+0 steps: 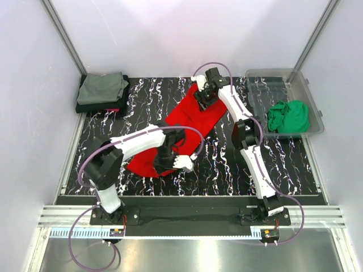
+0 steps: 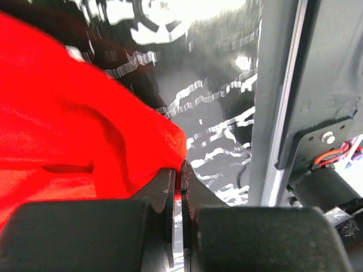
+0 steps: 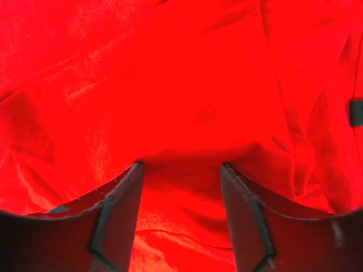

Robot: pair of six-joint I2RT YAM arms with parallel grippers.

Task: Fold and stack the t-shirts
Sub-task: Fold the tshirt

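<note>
Red cloth: the red t-shirt (image 1: 190,122) lies bunched into a long band on the black, white-veined table (image 1: 227,164). Its long axis runs diagonally, with one end near and to the left and the other end far and to the right.

Left gripper (image 1: 168,164): positioned at the near-left end of the band. In the left wrist view the jaws are pressed together, with the shirt's edge pinched at the fingertips (image 2: 170,177).

Right gripper (image 1: 205,97): positioned over the far-right end of the band. In the right wrist view the fingers (image 3: 122,192) stand apart, tips down against the cloth. Red fabric lies loose across the gap and nothing is gripped.

Other garments:
- The green t-shirt (image 1: 289,116) lies crumpled inside a clear plastic bin (image 1: 266,76) at the far right of the table, well apart from the red one.
- The grey-olive t-shirt (image 1: 102,88) lies folded on top of the dark t-shirt (image 1: 96,106) at the far-left corner.
</note>
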